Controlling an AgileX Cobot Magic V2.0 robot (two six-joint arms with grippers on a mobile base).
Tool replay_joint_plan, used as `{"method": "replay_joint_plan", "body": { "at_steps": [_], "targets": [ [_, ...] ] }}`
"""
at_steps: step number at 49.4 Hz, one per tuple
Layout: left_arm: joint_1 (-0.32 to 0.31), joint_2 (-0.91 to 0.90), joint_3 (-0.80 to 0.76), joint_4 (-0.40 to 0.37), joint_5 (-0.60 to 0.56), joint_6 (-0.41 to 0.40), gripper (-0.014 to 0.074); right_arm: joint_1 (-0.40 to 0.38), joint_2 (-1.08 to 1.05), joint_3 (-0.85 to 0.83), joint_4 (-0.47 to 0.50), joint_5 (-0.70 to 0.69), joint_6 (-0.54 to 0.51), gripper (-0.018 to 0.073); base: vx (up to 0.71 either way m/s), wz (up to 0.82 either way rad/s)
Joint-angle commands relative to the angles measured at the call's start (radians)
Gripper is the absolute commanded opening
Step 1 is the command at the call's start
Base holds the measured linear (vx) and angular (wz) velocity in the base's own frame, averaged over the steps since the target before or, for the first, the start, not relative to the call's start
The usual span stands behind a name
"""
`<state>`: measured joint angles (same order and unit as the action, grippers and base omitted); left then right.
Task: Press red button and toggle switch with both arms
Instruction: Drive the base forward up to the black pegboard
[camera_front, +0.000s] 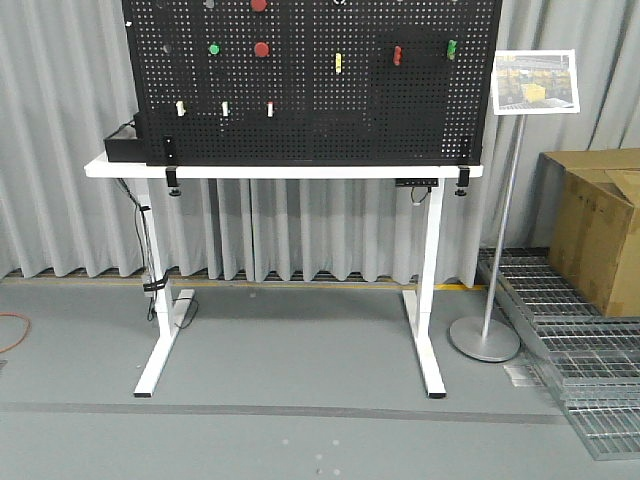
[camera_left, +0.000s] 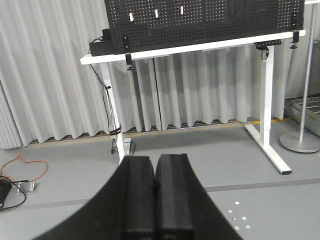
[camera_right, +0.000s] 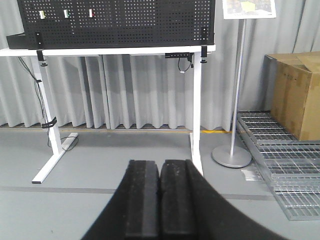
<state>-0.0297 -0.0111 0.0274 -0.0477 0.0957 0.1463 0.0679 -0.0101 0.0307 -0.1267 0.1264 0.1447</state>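
Black board (camera_front: 310, 130) stood on the white counter (camera_front: 300, 171), spanning nearly its whole width, clamped at the front edge near both corners. Red btn (camera_front: 261, 48) sat high on the board, left of centre, w/ a green btn (camera_front: 213, 48) near it on the left. A 2nd red one was cut off at the top of the front view. Three white switches (camera_front: 225, 108) ran in a row lower down, toward the counter's left end. Coloured knobs (camera_front: 338, 63) sat further right; couldn't tell their type. L hand (camera_left: 155, 165) hung above the floor, well back from the counter, pads pressed together. R hand (camera_right: 159, 167) likewise: pads together, well apart from the board. Sign stand (camera_front: 500, 240) and cardboard box (camera_front: 600, 230) stood right of the counter.
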Motion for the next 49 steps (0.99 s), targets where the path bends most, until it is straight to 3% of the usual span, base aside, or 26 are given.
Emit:
{"method": "replay_joint_plan", "body": {
  "at_steps": [1, 49],
  "targets": [
    [-0.001, 0.014, 0.033, -0.008, -0.085, -0.008, 0.0002, -0.004, -0.012, 0.011, -0.003, -0.082, -0.008, 0.0000, 0.01, -0.01],
    [-0.001, 0.014, 0.033, -0.008, -0.085, -0.008, 0.0002, -0.004, -0.012, 0.011, -0.003, -0.082, -0.008, 0.0000, 0.06, 0.00]
  ]
}}
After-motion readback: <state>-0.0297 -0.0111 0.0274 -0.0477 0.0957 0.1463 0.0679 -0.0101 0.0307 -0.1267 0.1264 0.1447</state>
